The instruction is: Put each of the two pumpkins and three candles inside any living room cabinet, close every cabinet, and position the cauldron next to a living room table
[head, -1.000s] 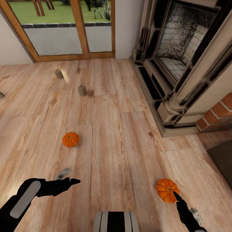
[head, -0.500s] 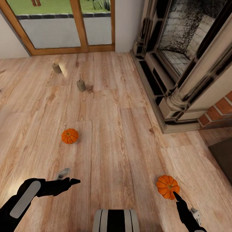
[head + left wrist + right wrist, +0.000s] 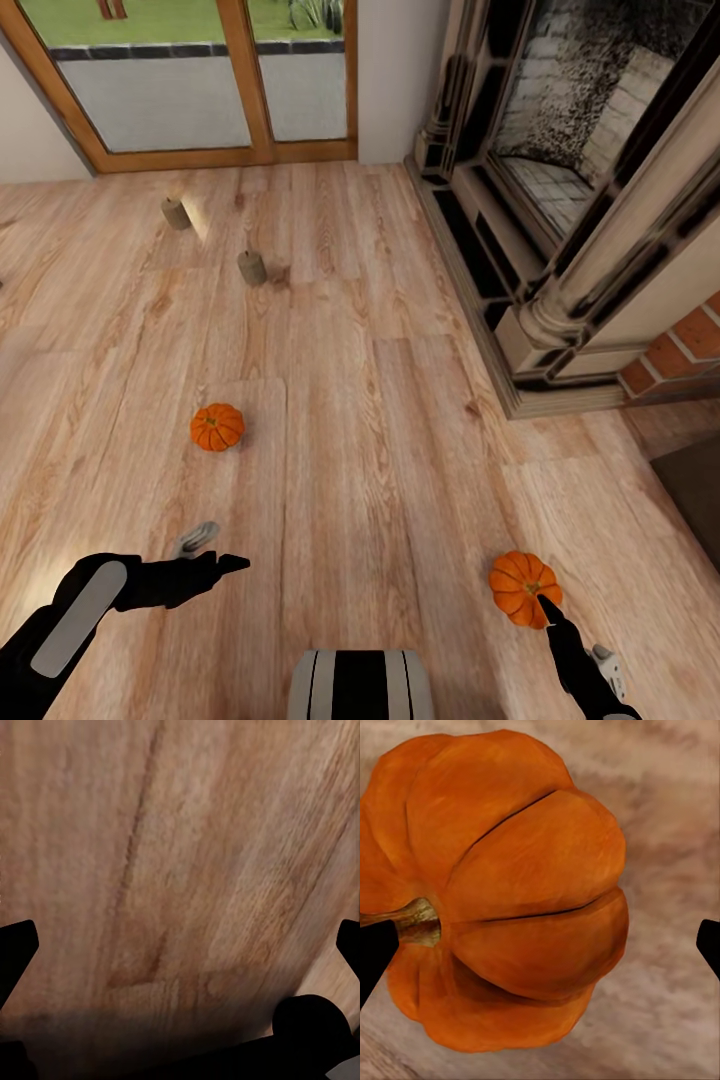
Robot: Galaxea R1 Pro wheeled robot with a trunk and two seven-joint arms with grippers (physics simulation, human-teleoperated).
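Pickup of the near-right pumpkin [image 3: 522,588] is what's in hand, by the look of it. Right tool [image 3: 540,945] is spread wide over it on the floor [image 3: 380,450], nothing gripped yet; lowering and closing are needed next. Left tool [image 3: 225,565] is spread wide too, holding nothing.

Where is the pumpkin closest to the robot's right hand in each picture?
Head view: the near pumpkin sits on the wooden floor at the lower right, just ahead of the right gripper.
Right wrist view: the same pumpkin looms large, its stem toward one dark fingertip.
Left wrist view: I see floor planks, no pumpkin.
Shared landmark: the pale wood-grain floor.
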